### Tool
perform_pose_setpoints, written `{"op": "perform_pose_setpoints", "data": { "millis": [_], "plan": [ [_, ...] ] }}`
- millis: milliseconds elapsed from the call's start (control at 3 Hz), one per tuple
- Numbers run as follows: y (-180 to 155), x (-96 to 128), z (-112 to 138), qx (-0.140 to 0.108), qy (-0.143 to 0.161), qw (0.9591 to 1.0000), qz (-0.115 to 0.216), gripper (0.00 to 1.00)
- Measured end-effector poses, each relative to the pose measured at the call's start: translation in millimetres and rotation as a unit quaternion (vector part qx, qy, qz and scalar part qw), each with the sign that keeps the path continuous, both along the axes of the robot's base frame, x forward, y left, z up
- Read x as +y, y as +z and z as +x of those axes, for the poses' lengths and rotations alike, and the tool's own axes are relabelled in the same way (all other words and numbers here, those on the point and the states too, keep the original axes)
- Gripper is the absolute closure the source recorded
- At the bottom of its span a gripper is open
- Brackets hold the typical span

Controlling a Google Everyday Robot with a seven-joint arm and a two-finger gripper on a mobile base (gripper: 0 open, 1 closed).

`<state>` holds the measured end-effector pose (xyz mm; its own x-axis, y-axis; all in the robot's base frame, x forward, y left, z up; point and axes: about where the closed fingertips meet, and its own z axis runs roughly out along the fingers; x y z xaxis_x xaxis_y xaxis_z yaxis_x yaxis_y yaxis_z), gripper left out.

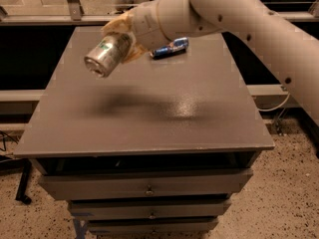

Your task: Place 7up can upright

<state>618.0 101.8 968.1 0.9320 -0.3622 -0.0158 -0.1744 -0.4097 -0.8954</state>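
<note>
The 7up can [107, 54] is silver with green marks. It is held in the air above the left part of the grey table [149, 108], tilted, with its silver end pointing down and to the left toward the camera. My gripper [124, 38] is shut on the can's far end, its tan fingers [117, 24] wrapped around the can's body. The white arm reaches in from the upper right. The can's shadow lies on the table below it.
A blue can with red and white marks [170, 47] lies on its side at the back of the table, just right of my gripper. Drawers [147, 188] sit under the table top. A speckled floor lies around it.
</note>
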Motion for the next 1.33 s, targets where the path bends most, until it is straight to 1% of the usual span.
{"op": "perform_pose_setpoints", "data": {
  "millis": [333,667,1000,1333],
  "plan": [
    [7.1,-25.1,11.8,-0.028,-0.003,0.9987,0.043,1.0],
    [15.8,-15.5,2.6,-0.061,0.027,0.9977,0.004,1.0],
    [40.4,-14.6,-9.9,-0.143,0.068,0.9845,-0.075,1.0],
    [72.1,-35.4,-14.2,-0.239,0.118,0.9518,-0.153,1.0]
  ]
}}
